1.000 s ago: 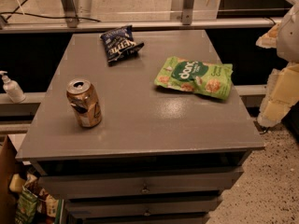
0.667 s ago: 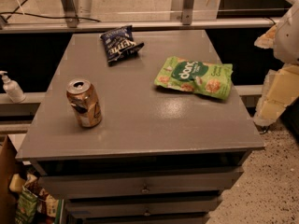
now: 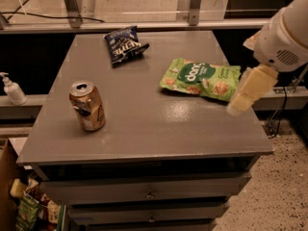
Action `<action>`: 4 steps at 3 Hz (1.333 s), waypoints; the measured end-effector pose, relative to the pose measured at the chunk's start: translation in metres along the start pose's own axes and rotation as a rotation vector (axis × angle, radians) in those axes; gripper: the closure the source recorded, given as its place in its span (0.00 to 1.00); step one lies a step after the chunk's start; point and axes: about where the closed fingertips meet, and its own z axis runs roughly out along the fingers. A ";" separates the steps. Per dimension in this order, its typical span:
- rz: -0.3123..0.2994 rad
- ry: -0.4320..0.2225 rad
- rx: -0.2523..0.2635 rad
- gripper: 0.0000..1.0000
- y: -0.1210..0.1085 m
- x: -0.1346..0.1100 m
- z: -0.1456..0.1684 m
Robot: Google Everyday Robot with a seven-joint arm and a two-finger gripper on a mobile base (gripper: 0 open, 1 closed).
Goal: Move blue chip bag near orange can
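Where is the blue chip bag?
The blue chip bag lies far back on the table, left of centre, beyond the orange can; the gripper hangs at the right edge.

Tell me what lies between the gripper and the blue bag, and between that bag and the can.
The gripper hangs at the right edge of the table. The flat green bag lies between it and the blue bag at the far edge. Between blue bag and can, nothing visible.

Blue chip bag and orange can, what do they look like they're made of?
Blue chip bag: thin plastic or foil film, likely; it is crinkled with slight sheen. Orange can: metal, probably aluminium; glossy dented side, silver top. The pincer hangs at the right edge of the table, touching neither.
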 end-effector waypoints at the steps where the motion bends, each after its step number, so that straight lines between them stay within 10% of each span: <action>1: 0.057 -0.117 0.036 0.00 -0.028 -0.027 0.030; 2: 0.105 -0.242 0.073 0.00 -0.058 -0.065 0.054; 4: 0.108 -0.279 0.095 0.00 -0.062 -0.078 0.067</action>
